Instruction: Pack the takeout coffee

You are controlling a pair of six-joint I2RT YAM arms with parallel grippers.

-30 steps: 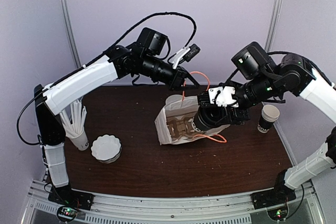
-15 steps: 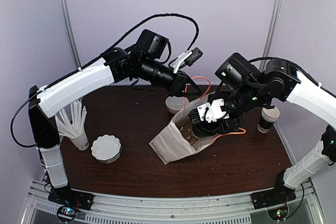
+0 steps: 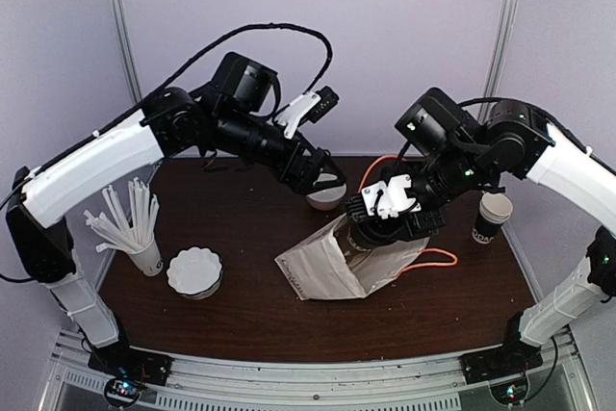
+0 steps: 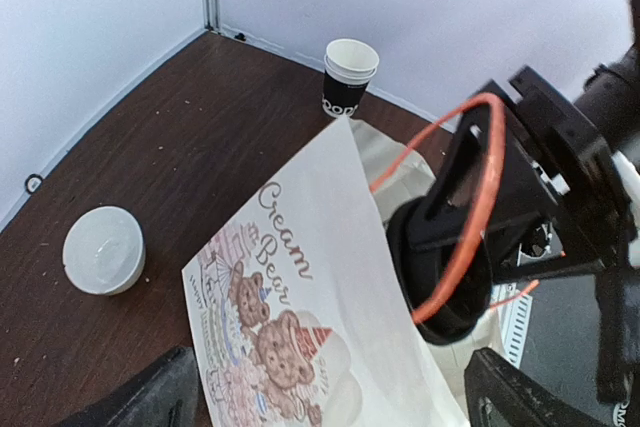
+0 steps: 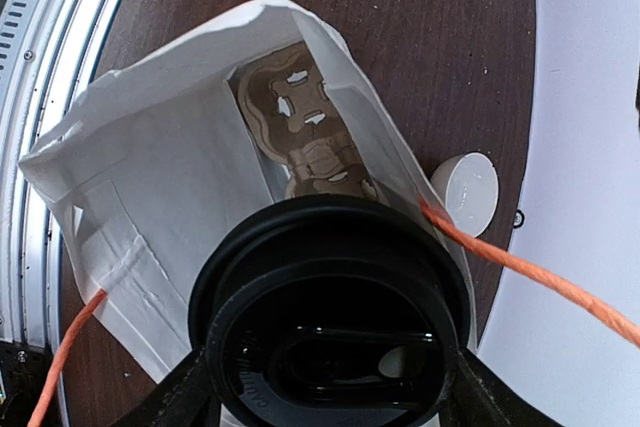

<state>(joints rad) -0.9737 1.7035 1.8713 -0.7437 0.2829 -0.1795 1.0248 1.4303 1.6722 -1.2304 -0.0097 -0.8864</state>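
**Overhead and wrist views of a dark brown table (image 3: 241, 320).**

- **Near left:** a white fluted dish (image 3: 194, 271). Just beyond it to the left stands a white cup of straws (image 3: 142, 255).
- **Near centre:** a white paper bag (image 3: 322, 271) lies tilted, its mouth turned up toward the far right.
  - The left wrist view shows a "Cream Bear" print on its side.
  - The right wrist view shows a brown pulp cup carrier (image 5: 305, 142) inside it.
  - Orange cord handles (image 3: 438, 257) trail from the mouth to the right.
- **At the bag's mouth:** the takeout coffee (image 3: 364, 236), a black cup with a round black lid. It is clamped by the right gripper (image 3: 383, 223), one finger on each side of the cup below the lid. In the right wrist view the cup sits in line with the carrier. The lid hides the cup's base, so it cannot be told whether the base has passed the bag's rim.
- **Right of the bag, apart from it:** a lidless black cup (image 3: 493, 217) with a white rim, standing upright.
- **Far centre, just beyond the bag:** a small white round container (image 3: 325, 195).
- **Over that container:** the left gripper (image 3: 318, 178), its jaws spread wide and holding nothing.
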